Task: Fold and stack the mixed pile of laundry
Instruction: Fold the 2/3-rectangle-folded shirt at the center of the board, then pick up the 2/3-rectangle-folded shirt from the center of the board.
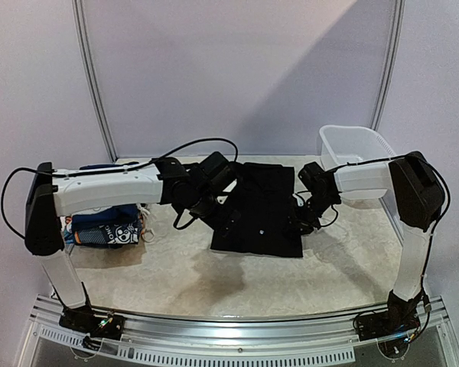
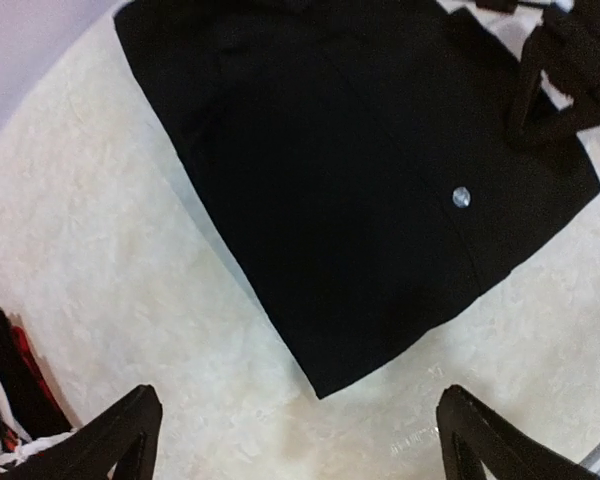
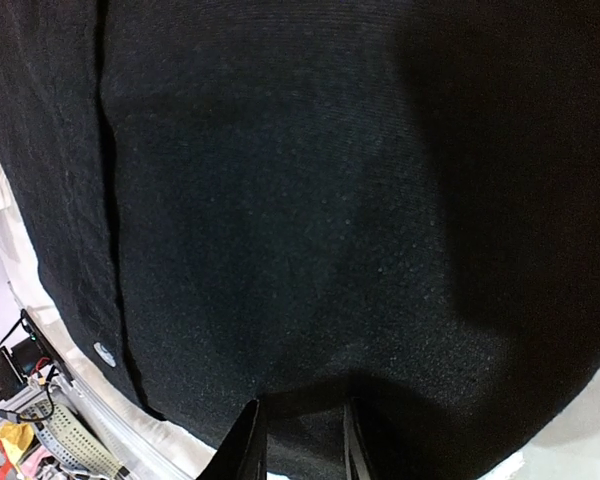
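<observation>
Left pincer (image 2: pixel 300 440) spread wide; right pincer (image 3: pixel 300 420) part open over black garment (image 1: pixel 260 206) hem, tips indistinct.

Both dark fingers (image 2: pixel 120 435) of the left gripper (image 2: pixel 300 400) are cut by the bottom edge. Outboard of the left finger, a scrap of red, black and white cloth (image 2: pixel 10 395) runs off the frame, too little to identify. Ahead of the fingers the large plain black cloth garment (image 2: pixel 360 200) passes the top edge. At the right gripper (image 3: pixel 300 420) it runs past the top and sides, and the fingertips blur into its dark fold.
</observation>
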Robot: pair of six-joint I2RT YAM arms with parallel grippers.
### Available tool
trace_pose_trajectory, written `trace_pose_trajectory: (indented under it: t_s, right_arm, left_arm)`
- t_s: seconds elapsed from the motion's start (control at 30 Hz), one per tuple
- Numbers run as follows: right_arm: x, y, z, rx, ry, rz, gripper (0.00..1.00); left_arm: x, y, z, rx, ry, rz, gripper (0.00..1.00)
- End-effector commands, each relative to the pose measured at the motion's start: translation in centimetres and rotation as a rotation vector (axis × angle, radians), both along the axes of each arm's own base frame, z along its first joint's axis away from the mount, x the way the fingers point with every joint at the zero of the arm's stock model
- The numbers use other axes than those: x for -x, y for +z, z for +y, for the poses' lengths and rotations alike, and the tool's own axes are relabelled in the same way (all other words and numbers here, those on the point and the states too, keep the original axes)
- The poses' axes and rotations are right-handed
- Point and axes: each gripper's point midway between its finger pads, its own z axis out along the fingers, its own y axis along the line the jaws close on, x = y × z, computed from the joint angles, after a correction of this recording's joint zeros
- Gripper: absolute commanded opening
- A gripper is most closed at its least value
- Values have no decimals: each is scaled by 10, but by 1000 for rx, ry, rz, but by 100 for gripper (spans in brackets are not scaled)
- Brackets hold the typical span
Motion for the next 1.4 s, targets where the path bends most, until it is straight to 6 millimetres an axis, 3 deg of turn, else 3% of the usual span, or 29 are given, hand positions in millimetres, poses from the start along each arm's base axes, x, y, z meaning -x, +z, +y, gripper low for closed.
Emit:
trace_pose_trajectory:
  t_s: [0.0,0.13,0.23,0.43,0.67,0.9,1.2,1.37]
  right_arm:
    - [9,-6,-19,112,26,11,27]
    - [-7,36,-17,111,32,-74,28]
    - [-13,68,-19,108,19,-137,28]
    - [0,110,-40,133,-46,-205,32]
    - [46,120,-79,188,-165,-198,36]
    - [84,136,-108,195,-287,-206,39]
    - [114,153,-134,229,-349,-213,41]
    - [120,156,-140,246,-353,-214,41]
  left_arm:
    - [-17,42,0,56,-12,-192,100]
    - [-12,36,-20,2,-199,-232,99]
    - [2,25,-36,-83,-401,-282,98]
    - [38,0,-60,-193,-746,-286,96]
    - [52,-35,-87,-239,-893,-256,91]
    - [46,-61,-110,-279,-897,-275,86]
    - [32,-94,-116,-359,-863,-288,72]
    - [32,-105,-115,-372,-869,-282,66]
